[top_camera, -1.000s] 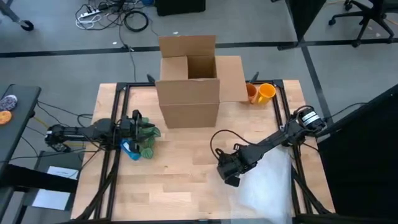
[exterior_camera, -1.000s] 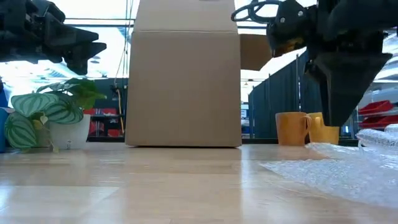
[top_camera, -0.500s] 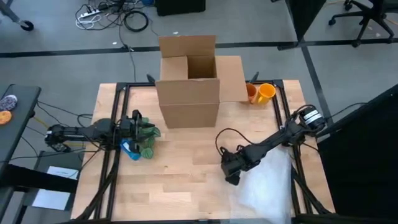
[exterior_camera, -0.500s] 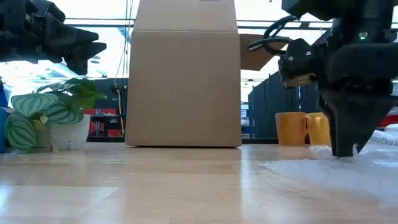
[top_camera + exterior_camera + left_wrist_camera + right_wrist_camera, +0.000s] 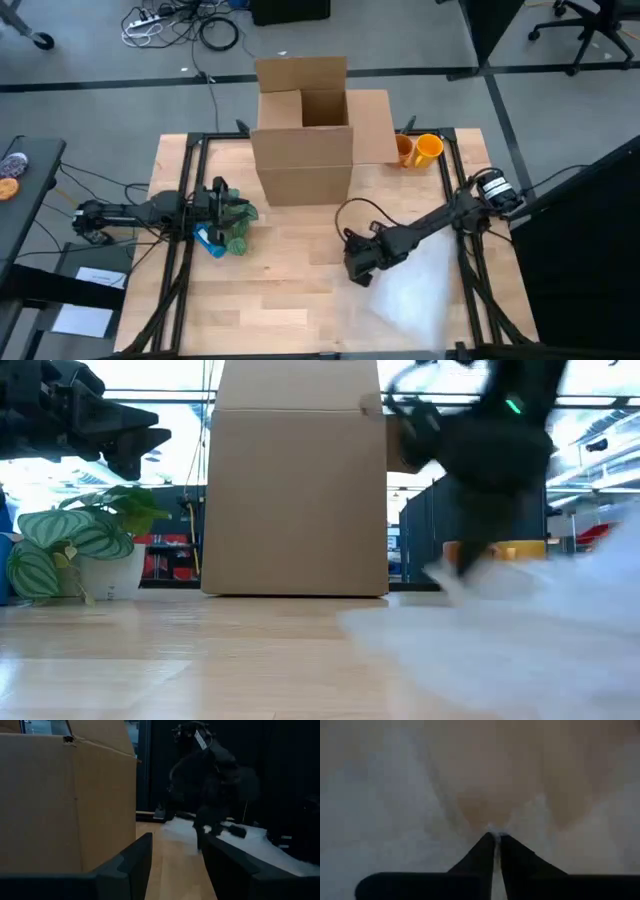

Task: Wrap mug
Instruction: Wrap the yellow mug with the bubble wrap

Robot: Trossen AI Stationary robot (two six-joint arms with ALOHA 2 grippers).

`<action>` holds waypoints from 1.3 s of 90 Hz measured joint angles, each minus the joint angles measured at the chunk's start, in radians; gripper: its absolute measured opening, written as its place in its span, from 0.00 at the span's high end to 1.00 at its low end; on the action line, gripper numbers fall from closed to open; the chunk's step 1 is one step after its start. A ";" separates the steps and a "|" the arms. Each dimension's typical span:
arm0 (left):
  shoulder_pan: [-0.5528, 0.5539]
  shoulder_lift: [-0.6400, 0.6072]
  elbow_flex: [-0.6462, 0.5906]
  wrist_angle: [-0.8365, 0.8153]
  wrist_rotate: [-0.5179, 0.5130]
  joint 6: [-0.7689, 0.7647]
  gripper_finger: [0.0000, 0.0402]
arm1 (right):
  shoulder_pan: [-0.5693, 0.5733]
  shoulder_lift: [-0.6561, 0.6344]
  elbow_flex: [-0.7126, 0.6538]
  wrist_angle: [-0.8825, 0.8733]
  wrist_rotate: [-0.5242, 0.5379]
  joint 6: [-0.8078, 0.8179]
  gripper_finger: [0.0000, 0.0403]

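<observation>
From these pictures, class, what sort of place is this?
Probably a robotics lab or workshop: a wooden table on a black frame with two robot arms, loose cables on a grey floor, and office chairs nearby.

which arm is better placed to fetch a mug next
Right. The right gripper is shut on the clear bubble wrap sheet, but the left gripper, though it holds nothing, fingers open, is far from the orange mugs.

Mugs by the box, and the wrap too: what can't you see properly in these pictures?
- Mugs: low view, the blurred right arm and wrap cover them almost fully.
- Right gripper: low view, motion blur; its wrist view shows fingers shut on the wrap.
- Box inside: high view shows only shadow.
- Left gripper: open, over the plant, hiding its pot from above.
</observation>
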 joint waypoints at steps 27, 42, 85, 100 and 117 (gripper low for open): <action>0.000 0.000 0.000 -0.001 0.000 0.000 0.61 | -0.040 -0.002 0.393 -0.265 0.138 -0.242 1.00; 0.000 0.000 0.000 -0.001 0.000 0.000 0.61 | -0.024 -0.004 0.582 -0.530 0.166 -0.269 1.00; 0.000 0.000 0.000 0.000 0.000 0.000 0.61 | 0.079 -0.084 0.621 -0.849 0.131 -0.139 1.00; 0.000 0.001 0.000 0.008 0.000 0.000 0.61 | 0.098 -0.154 0.527 -0.854 0.117 -0.083 1.00; 0.000 0.001 0.000 0.019 0.000 0.000 0.61 | 0.103 -0.284 0.293 -0.851 0.113 0.029 1.00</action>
